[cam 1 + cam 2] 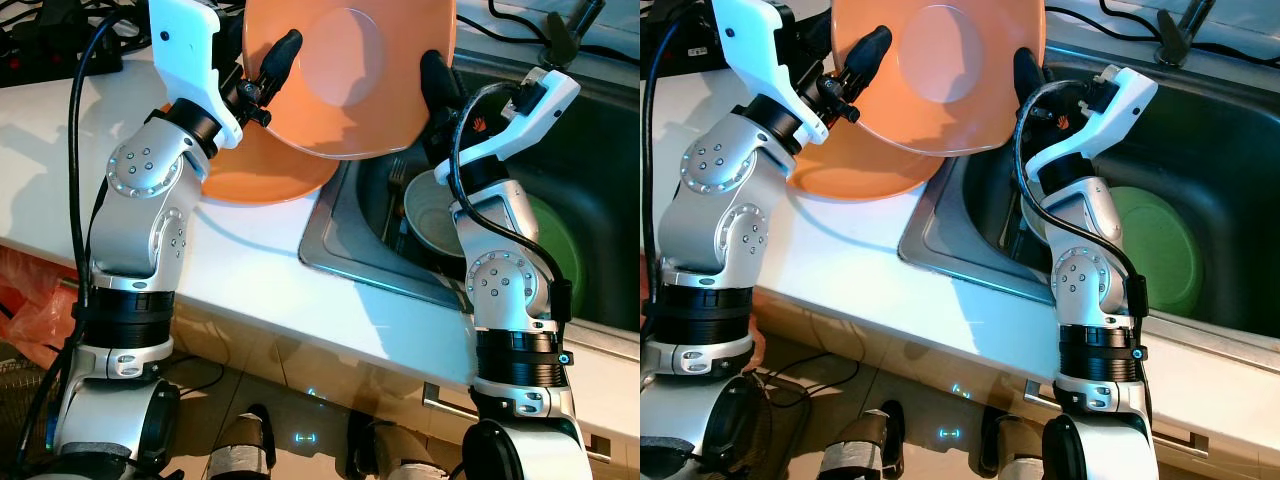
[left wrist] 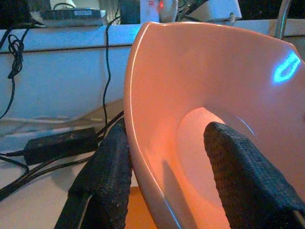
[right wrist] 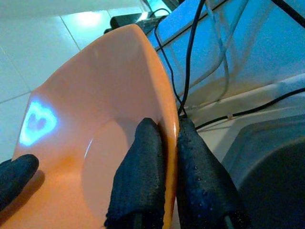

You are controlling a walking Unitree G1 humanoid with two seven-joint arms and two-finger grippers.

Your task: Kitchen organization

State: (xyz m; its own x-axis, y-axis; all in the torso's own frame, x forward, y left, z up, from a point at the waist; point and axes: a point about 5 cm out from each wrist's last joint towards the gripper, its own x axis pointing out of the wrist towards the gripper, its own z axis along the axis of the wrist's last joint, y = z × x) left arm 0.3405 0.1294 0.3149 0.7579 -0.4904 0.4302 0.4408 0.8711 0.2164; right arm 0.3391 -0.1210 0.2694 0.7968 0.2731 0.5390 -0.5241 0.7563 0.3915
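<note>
An orange plate [image 1: 350, 70] is held up on edge over the counter's end by the sink, gripped from the right side. My left gripper [image 1: 268, 72] is open around its left rim, one black finger [image 2: 107, 167] behind the plate and the other [image 2: 238, 171] on its inner face. My right gripper [image 1: 438, 80] is shut on the opposite rim, its fingertips [image 3: 143, 167] pinching the edge. A second orange plate [image 1: 265, 175] lies flat on the white counter [image 1: 250, 270] just below, partly hidden by the raised one.
The steel sink [image 1: 600, 130] on the right holds a white bowl [image 1: 432, 215], a fork [image 1: 397, 180] and a green plate [image 1: 1155, 250]. A faucet [image 1: 565, 30] stands behind it. Black cables and a power strip [image 1: 50, 50] lie at the counter's back left.
</note>
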